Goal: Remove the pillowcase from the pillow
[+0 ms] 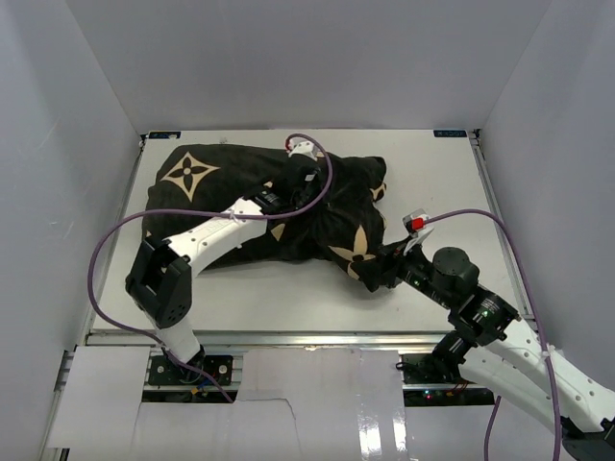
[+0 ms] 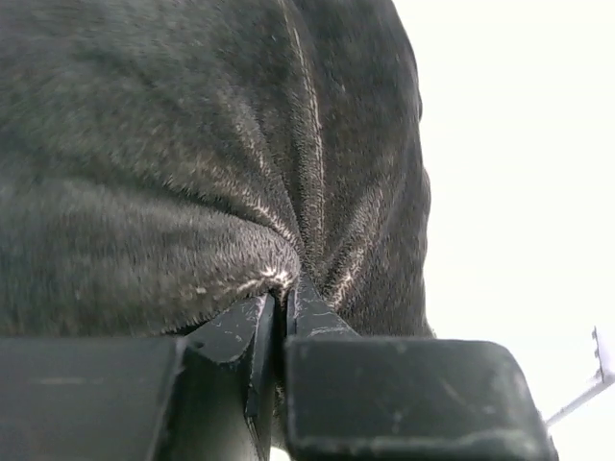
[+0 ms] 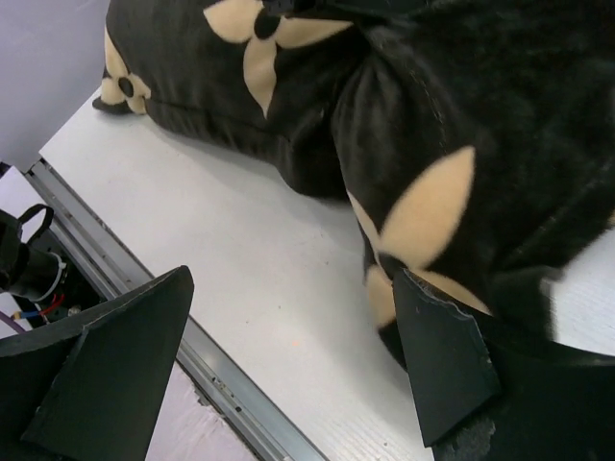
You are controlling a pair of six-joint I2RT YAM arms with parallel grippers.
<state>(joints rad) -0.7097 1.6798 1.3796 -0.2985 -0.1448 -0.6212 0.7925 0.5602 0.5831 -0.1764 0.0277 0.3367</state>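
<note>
The black pillowcase (image 1: 240,206) with tan flower motifs lies across the table and covers the pillow, which is hidden inside it. My left gripper (image 1: 306,173) is on top of the case near its right end, shut on a pinched fold of the black fabric (image 2: 288,274). My right gripper (image 1: 377,274) is open at the case's near right corner; in the right wrist view (image 3: 288,336) one finger (image 3: 437,360) touches the fabric by a tan flower (image 3: 423,216), the other (image 3: 115,355) hangs over the bare table.
White table (image 1: 288,293) with a metal rail (image 1: 288,336) along its near edge. Grey walls enclose the left, back and right. A purple cable (image 1: 106,250) loops from the left arm, another (image 1: 500,226) from the right arm.
</note>
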